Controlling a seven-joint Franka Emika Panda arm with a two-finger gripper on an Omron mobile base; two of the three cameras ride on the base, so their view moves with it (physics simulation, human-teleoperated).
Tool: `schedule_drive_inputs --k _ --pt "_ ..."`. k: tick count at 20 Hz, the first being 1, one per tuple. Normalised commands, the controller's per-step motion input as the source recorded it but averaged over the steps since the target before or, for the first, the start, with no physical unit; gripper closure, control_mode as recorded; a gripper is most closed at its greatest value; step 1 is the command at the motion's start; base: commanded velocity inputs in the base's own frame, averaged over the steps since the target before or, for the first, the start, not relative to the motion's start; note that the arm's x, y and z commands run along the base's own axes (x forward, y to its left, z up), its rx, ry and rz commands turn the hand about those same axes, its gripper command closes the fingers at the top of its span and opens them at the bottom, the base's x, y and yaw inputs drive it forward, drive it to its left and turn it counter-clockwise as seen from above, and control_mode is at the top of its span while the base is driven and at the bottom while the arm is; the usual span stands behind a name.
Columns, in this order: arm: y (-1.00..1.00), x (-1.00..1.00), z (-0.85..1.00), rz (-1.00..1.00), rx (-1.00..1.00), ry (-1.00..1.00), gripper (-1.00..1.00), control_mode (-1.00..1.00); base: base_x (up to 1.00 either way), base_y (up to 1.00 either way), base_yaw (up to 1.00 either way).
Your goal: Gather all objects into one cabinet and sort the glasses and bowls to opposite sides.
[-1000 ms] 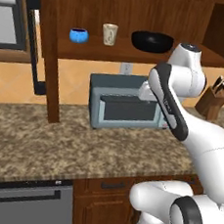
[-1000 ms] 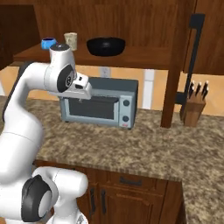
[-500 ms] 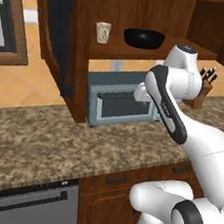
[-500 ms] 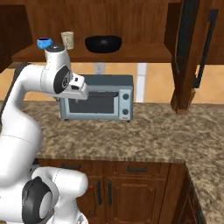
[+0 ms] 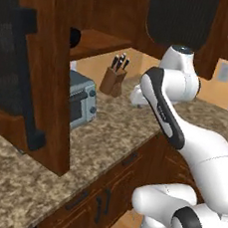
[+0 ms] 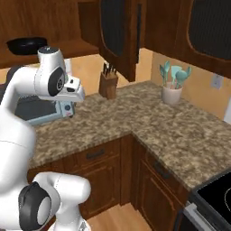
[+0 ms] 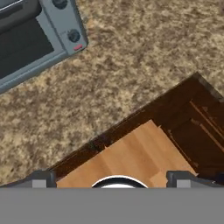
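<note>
The wide black bowl [image 6: 27,44] rests on the shelf of the open reddish-brown wall cabinet [image 6: 54,18]; its rim also peeks past the cabinet side [image 5: 75,36]. The cabinet door [image 5: 20,70] with its black bar handle [image 5: 32,111] swings out in front of the left base view. My gripper [image 7: 112,178] is open and holds nothing. It hangs above the granite counter's front edge, right of the toaster oven, and its fingertips [image 7: 42,177] stand far apart. The blue bowl, beige cup and orange mug are out of view.
A grey toaster oven [image 6: 40,110] sits on the counter [image 6: 149,122] under the shelf. A knife block [image 6: 108,83] and a white crock of teal utensils [image 6: 172,88] stand near the corner. A second open door [image 6: 119,31] hangs overhead. A black cooktop [image 6: 216,198] lies far right.
The base has turned to the right, so the whole scene has slid left in both base views. The blue bowl and beige cup have left the picture. The arm keeps its pose.
</note>
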Motion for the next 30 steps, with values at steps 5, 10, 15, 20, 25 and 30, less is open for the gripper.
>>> schedule_drive_inputs --k 5,10,15,20,25,30 --pt "0.0 0.0 0.0 0.0 0.0 0.0 -1.0 1.0 -0.59 -0.28 -0.72" --pt "0.0 0.0 0.0 0.0 0.0 0.0 -1.0 1.0 -0.87 -0.39 -0.6" --pt "0.0 0.0 0.0 0.0 0.0 0.0 -1.0 1.0 -0.84 -0.37 -0.56" --pt "0.0 0.0 0.0 0.0 0.0 0.0 -1.0 1.0 -0.71 -0.6 -0.56" --pt "0.0 0.0 0.0 0.0 0.0 0.0 -1.0 1.0 -0.46 -0.82 -0.47" --pt "0.0 0.0 0.0 0.0 0.0 0.0 -1.0 1.0 -0.03 -0.52 -0.14"
